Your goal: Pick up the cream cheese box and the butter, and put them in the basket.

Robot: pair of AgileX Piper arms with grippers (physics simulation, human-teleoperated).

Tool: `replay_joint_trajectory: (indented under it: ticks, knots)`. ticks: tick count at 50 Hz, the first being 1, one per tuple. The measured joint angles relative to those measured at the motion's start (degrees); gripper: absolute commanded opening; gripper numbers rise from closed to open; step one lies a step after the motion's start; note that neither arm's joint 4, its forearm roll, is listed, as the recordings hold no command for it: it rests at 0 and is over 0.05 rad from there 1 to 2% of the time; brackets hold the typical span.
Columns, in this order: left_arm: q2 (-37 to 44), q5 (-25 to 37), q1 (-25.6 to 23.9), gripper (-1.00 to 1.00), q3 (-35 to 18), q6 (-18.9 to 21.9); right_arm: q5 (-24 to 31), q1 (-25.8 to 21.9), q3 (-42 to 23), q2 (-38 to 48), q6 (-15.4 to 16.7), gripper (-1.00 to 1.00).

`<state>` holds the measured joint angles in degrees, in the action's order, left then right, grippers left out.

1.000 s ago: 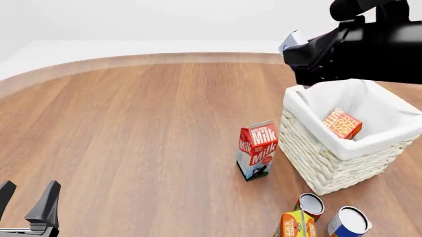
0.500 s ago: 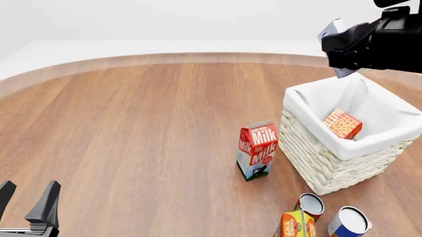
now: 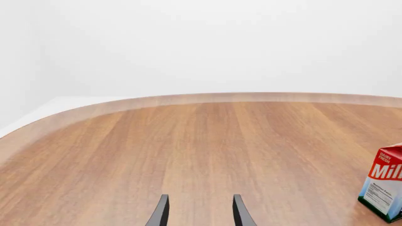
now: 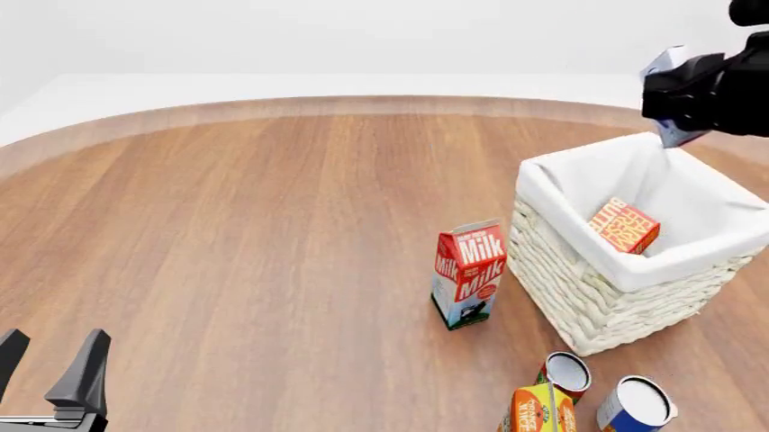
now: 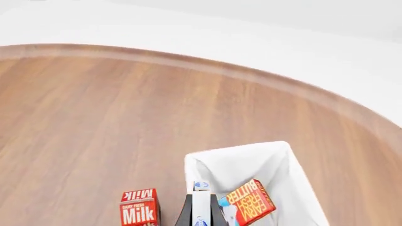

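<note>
Above the basket (image 4: pixel 625 297), the right gripper (image 5: pixel 201 214) pinches the cream cheese box (image 5: pixel 202 205) between its fingers. Butter (image 4: pixel 622 226) lies inside the basket. Low over the wooden surface (image 4: pixel 265 225), the left gripper (image 3: pixel 199 212) has its fingers spread.

Bare simulated tabletop (image 4: pixel 240 225), blank backdrop

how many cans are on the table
2, both at the near edge of the front view, in front of the basket: one red can just behind the small orange carton, one blue can right of it. More may sit out of frame.
</note>
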<state>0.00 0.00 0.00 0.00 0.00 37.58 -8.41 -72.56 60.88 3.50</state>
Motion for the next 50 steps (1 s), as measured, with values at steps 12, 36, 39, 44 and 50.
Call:
replay_joint_trajectory:
  ticks: [12, 36, 39, 44, 50]
  knots:
    - [0.0, 0.0, 0.0, 1.00, 0.0, 0.0, -2.2, 3.6, 2.5, 1.3, -0.8, -1.00]
    - [0.0, 0.0, 0.0, 1.00, 0.0, 0.0, -6.7, 7.8, 6.5, 5.3, -1.7, -1.00]
    - [0.0, 0.0, 0.0, 1.00, 0.0, 0.0, -7.3, 8.2, 7.0, 5.8, -1.8, -1.00]
    - [0.0, 0.0, 0.0, 1.00, 0.0, 0.0, -8.3, 8.8, 7.6, 6.6, -1.9, -1.00]
    - [0.0, 0.0, 0.0, 1.00, 0.0, 0.0, -9.8, 9.3, 8.7, 7.7, -1.9, -1.00]
